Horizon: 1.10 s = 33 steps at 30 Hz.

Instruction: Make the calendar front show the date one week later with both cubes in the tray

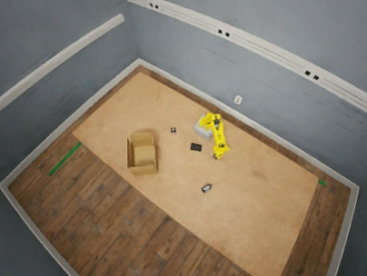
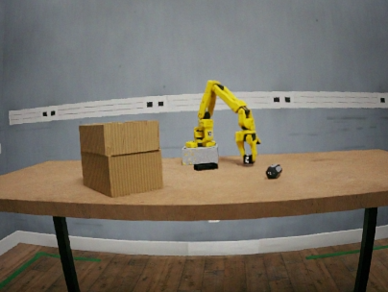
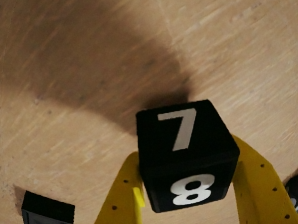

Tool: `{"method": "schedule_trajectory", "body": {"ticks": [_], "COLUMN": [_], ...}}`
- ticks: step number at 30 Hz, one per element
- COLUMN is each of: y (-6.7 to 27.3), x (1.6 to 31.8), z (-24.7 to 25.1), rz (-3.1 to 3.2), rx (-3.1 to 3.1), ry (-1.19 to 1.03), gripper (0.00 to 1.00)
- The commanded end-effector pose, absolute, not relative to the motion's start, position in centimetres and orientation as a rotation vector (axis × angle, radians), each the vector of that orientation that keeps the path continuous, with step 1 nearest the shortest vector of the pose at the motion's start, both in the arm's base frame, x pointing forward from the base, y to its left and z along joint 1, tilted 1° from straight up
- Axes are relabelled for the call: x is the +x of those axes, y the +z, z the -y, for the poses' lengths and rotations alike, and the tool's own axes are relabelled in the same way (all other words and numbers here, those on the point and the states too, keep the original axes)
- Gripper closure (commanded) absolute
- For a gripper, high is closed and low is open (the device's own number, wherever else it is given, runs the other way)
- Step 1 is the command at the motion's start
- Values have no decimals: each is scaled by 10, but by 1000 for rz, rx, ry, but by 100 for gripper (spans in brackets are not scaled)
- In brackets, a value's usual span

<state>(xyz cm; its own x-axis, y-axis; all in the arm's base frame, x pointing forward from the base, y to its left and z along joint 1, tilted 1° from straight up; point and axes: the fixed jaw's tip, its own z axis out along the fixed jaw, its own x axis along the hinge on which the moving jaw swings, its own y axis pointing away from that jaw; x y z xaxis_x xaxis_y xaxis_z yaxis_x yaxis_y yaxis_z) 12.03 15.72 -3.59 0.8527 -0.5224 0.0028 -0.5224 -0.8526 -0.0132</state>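
Note:
My gripper [image 3: 192, 192] [image 2: 247, 158] [image 1: 217, 155] is shut on a black date cube [image 3: 180, 129] [image 2: 247, 160]. The cube shows a white 7 on one face and an 8 on the face below it. I hold it close above the table, to the right of the black calendar tray [image 1: 195, 147] [image 2: 206, 166] [image 3: 47, 216]. A second small black cube with white marks [image 1: 173, 130] lies on the table on the other side of the tray. I cannot read its digits.
Another small dark block [image 1: 206, 188] [image 2: 274, 171] lies tilted on the table nearer the front edge. An open cardboard box [image 1: 142, 153] [image 2: 120, 157] stands to the left. The arm's grey base block [image 1: 202, 128] [image 2: 200, 155] sits just behind the tray.

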Motion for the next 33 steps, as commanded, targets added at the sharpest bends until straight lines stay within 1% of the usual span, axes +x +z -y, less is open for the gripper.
{"method": "schedule_trajectory", "body": {"ticks": [1,24,27,33], "y": [-42,-48,-48,-48], "x": [115,115,115,115], "z": [-154,-154,-154,-154], "rz": [-836,-836,-836,-836], "rx": [-3039,-3039,-3039,-3039], "ry": [6,6,6,6], "gripper": [100,100,96,85]}}
